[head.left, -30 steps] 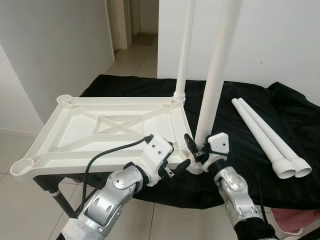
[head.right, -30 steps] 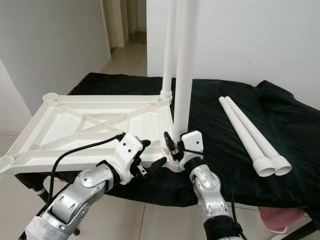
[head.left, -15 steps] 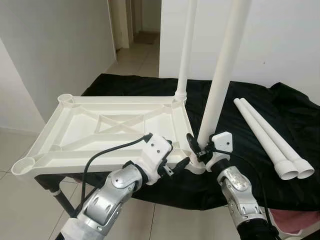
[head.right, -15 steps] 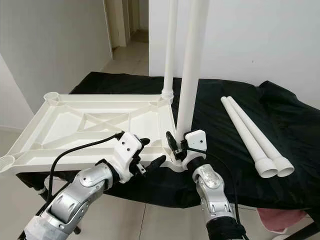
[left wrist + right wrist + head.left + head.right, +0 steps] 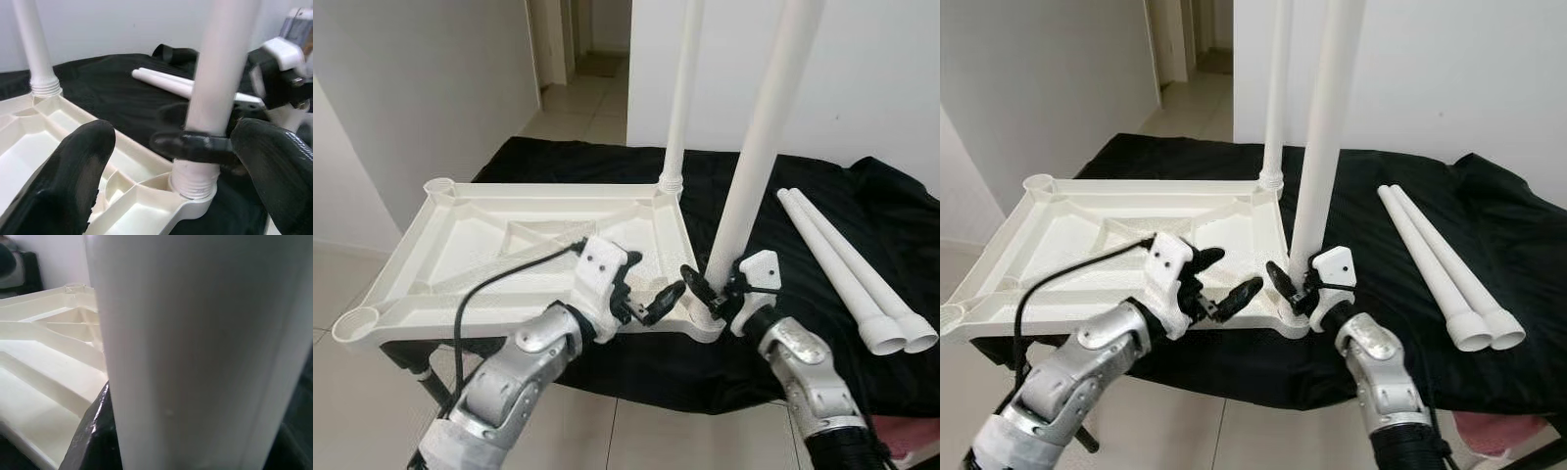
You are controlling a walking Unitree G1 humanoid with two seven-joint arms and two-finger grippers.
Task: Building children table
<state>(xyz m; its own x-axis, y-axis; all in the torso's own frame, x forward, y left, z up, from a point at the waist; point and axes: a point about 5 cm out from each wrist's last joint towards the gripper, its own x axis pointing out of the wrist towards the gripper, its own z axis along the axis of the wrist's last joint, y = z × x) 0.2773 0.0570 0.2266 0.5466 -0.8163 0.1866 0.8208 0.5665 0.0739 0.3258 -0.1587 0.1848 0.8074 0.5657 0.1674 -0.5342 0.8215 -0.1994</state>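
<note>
black cloth [image 5: 862, 225]: dark fabric sheet covering the work surface, centre to right of the head views, everything lies on it
tabletop [image 5: 489, 245]: white plastic rectangular children's tabletop, upside down with ribbed underside up, centre-left of frame, near edge overhanging the cloth
near leg [image 5: 764, 137]: long white plastic tube, upright with a slight tilt, rising from the tabletop's near right corner socket to the top of frame, centre-right
far leg [image 5: 683, 88]: second white tube, upright in the far right corner socket, upper centre
loose legs [image 5: 847, 264]: two more white tubes lying side by side, touching, on the cloth at right, flared ends toward the lower right
left arm [image 5: 509, 392]: silver, comes in from lower left, black cable looped over it
right arm [image 5: 808, 377]: silver, comes in from lower right
left gripper [image 5: 1217, 284]: over the tabletop's near edge, lower centre, just beside the near-leg socket; black fingers [image 5: 73, 181] spread apart, nothing between them
right gripper [image 5: 715, 291]: lower centre-right, at the base of the near leg; fingers pinching the tube just above its socket
empty sockets [image 5: 438, 186]: round corner cups at the tabletop's left corners, no legs in them
</note>
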